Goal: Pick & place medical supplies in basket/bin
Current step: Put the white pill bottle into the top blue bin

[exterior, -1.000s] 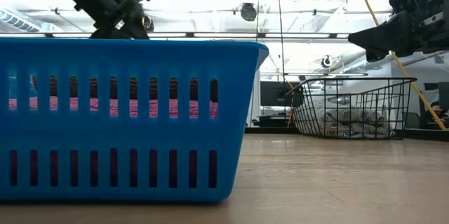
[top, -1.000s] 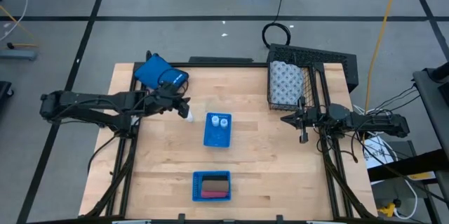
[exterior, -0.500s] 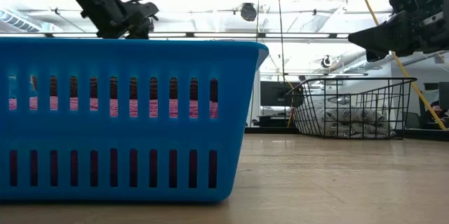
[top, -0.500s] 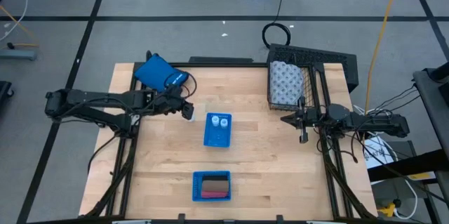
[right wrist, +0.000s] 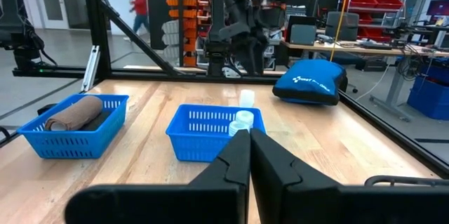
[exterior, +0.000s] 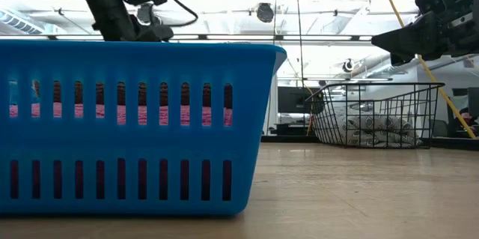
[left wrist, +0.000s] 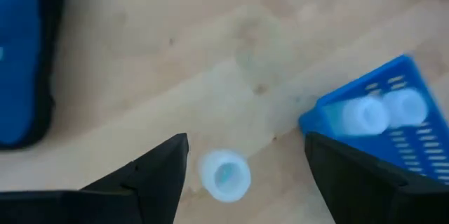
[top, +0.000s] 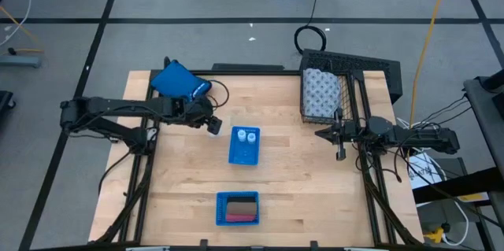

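**Left gripper open over a lone white bottle beside the bottle tray**

The black wire basket (top: 340, 87) stands at the table's far right corner and holds the fat dotted roll (top: 321, 94). The blue tray (top: 244, 153) at mid-table holds two tiny white bottles (top: 246, 134) at its far end. A second blue tray (top: 238, 208) near the front edge holds brown and pink rolled cloths (top: 239, 208); the low view shows dark brown and pink through its slots.

The left wrist view shows a third white bottle (left wrist: 224, 175) standing on the bare wood just beside the bottle tray's corner, between the spread fingers (left wrist: 151, 175) with clear gaps on both sides. The right wrist view shows it upright behind that tray.

The left gripper (top: 211, 123) hangs low over this bottle, its arm stretched in from the left past a blue pouch (top: 178, 82), released and holding nothing. The right gripper (top: 340, 147) hovers near the basket's front end, clenched on nothing.
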Controlling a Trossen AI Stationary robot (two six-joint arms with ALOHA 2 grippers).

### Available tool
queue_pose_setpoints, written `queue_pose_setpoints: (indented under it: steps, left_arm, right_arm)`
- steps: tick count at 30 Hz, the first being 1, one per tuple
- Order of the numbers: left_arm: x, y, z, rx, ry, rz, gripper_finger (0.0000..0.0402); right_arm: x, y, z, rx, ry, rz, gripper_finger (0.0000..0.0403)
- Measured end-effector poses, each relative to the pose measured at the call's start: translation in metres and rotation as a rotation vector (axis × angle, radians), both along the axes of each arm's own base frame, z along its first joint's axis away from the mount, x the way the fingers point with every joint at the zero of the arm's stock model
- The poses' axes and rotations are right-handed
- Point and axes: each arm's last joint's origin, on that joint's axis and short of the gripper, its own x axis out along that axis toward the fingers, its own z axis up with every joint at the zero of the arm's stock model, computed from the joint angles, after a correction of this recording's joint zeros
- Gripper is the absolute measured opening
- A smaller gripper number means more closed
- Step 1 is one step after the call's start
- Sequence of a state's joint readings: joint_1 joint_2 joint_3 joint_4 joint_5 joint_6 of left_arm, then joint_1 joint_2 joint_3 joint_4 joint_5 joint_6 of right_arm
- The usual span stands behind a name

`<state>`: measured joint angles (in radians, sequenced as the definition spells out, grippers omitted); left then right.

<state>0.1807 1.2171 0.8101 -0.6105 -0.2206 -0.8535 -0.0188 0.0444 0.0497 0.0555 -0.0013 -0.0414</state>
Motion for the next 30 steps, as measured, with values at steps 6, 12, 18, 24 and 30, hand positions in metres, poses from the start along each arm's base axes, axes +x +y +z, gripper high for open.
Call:
queue_pose_setpoints:
  steps: [6, 12, 18, 24, 30]
  left_arm:
    - [0.007, 0.000, -0.018, -0.106, 0.080, -0.019, 0.0296]
    - [0.013, 0.000, -0.031, -0.146, 0.137, -0.029, 0.0296]
    - [0.013, 0.000, -0.038, -0.163, 0.186, -0.006, 0.0296]
    - [0.017, 0.001, -0.046, -0.167, 0.214, -0.002, 0.0296]
    - [0.017, 0.001, -0.047, -0.173, 0.222, 0.008, 0.0296]
  right_arm:
    - [0.000, 0.000, 0.000, 0.000, -0.001, 0.000, 0.0000]
    - [0.000, 0.000, 0.000, 0.000, 0.000, 0.000, 0.0000]
    - [0.000, 0.000, 0.000, 0.000, 0.000, 0.000, 0.0000]
    - [0.000, 0.000, 0.000, 0.000, 0.000, 0.000, 0.0000]
    - [0.000, 0.000, 0.000, 0.000, -0.001, 0.000, 0.0000]
